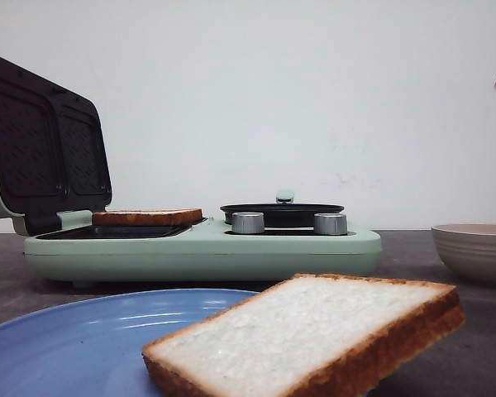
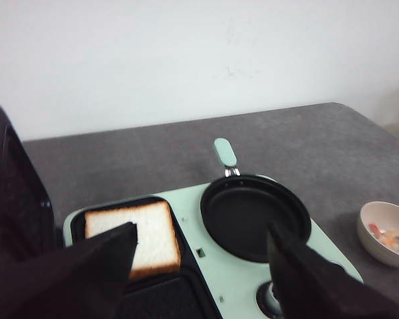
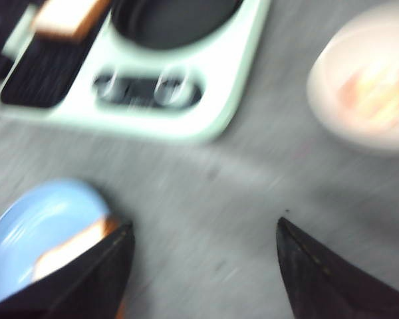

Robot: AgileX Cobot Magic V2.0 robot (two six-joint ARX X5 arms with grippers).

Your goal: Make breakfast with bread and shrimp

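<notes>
Table (image 1: 413, 248): you see grey top across all three views.
Maker (image 1: 202, 248): mint green, centre of the front view, lid (image 1: 41, 145) standing open at upper left.
Plate (image 1: 74, 339): blue, lower left of the front view.
Pan (image 2: 253, 216): black, round, empty, centre right of the left wrist view.
Bowl (image 2: 388, 232): at the right edge there, well apart from the maker.
Bread: one slice (image 2: 136, 236) lies in the maker's far grill bay; the other (image 1: 314, 335) rests half on the plate at bottom centre, untouched.
Shrimp (image 2: 389, 236): orange-red bits in the bowl.
Left gripper (image 2: 199, 262): fingers spread wide above the maker, holding nothing.
Right gripper (image 3: 203, 256): fingers apart and empty, over bare table near the plate; its view is blurred.
Progress: you have roughly one slice loaded; second slice, shrimp and lid closing look left to do.
</notes>
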